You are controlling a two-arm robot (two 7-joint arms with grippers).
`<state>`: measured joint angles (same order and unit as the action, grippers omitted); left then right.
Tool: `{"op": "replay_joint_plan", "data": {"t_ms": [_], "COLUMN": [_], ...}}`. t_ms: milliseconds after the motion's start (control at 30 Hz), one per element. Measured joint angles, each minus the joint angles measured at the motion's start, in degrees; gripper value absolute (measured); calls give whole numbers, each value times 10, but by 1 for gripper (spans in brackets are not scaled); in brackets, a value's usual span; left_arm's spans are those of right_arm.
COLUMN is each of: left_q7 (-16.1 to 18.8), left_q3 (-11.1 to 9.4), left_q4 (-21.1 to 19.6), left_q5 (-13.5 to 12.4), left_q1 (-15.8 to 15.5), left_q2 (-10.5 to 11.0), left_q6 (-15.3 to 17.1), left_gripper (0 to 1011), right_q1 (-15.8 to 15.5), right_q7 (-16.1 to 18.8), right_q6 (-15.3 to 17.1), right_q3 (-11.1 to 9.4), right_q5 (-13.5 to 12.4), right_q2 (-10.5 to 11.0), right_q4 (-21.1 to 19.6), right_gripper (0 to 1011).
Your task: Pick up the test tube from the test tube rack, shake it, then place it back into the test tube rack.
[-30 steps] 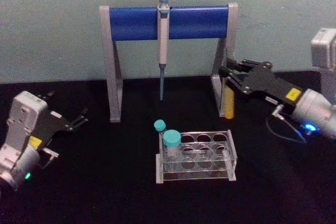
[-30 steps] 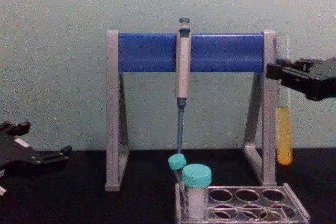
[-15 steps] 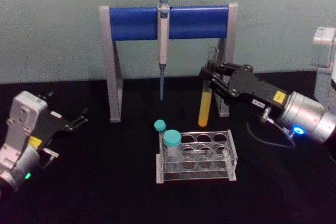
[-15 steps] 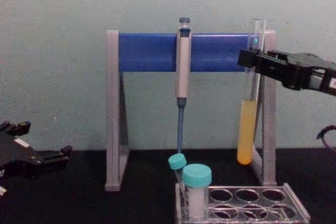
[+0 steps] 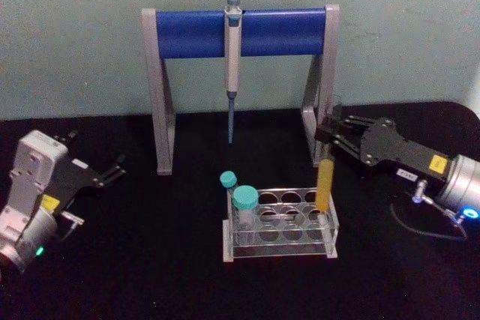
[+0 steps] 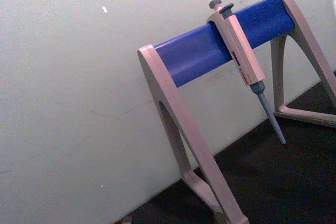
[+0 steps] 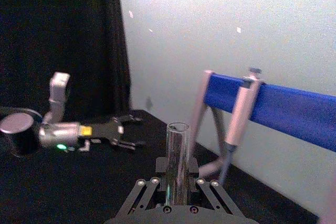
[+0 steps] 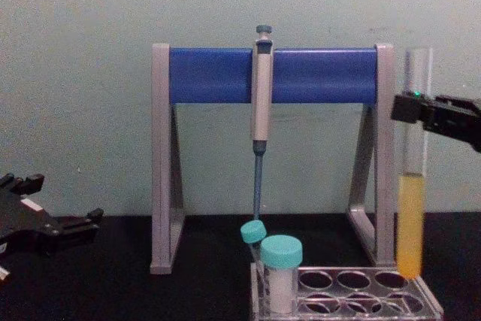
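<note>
The test tube (image 5: 324, 185) is held upright in the right gripper (image 5: 331, 142), whose jaws are closed narrowly on the clear glass well above the yellow liquid. The tube's open mouth is seen standing free above the jaws in the right wrist view. The tube's round bottom is held in the air by the right end of the test tube rack (image 5: 281, 253), which is set near the middle of the bench (image 5: 150, 267). From the chest view the bottom looks level with the rack's top plate, but it has not entered a hole. The step in hand is judged to be the shaking of the tube.

The left gripper (image 5: 120, 168) is parked low at the bench's left edge with its jaws apart and nothing held.

Two teal-capped vials (image 5: 245, 200) are kept at the rack's left end, well apart from the tube. The pipette stand (image 5: 187, 33) with its hanging pipette (image 5: 232, 73) is set behind the rack.

Should the tip be lowered onto the plate between holes, the light rack could be pushed or tipped, or the glass cracked. As the tube is uncapped, liquid could be spilled by any tilt, and a lean could follow if it is let go before it is seated
</note>
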<state>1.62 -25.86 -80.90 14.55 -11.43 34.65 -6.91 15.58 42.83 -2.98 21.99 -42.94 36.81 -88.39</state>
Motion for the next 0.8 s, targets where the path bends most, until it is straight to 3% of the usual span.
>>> {"op": "replay_joint_plan", "data": {"t_ms": [133, 300, 533, 800], "left_q7": [0, 0, 0, 0], "left_q3": [0, 0, 0, 0], "left_q4": [0, 0, 0, 0], "left_q5": [0, 0, 0, 0], "left_q1": [0, 0, 0, 0], "left_q2": [0, 0, 0, 0], "left_q6": [0, 0, 0, 0], "left_gripper": [1001, 1001, 1001, 1001], "right_q1": [-12, -2, 38, 68], "right_q7": [-40, -64, -92, -77], "right_q6": [-5, -10, -20, -37], "right_q3": [-9, -10, -3, 2], "right_q5": [21, 51, 99, 104], "right_q2": [17, 14, -22, -66], "right_q4": [-11, -4, 37, 78], "right_gripper": [230, 230, 230, 230]}}
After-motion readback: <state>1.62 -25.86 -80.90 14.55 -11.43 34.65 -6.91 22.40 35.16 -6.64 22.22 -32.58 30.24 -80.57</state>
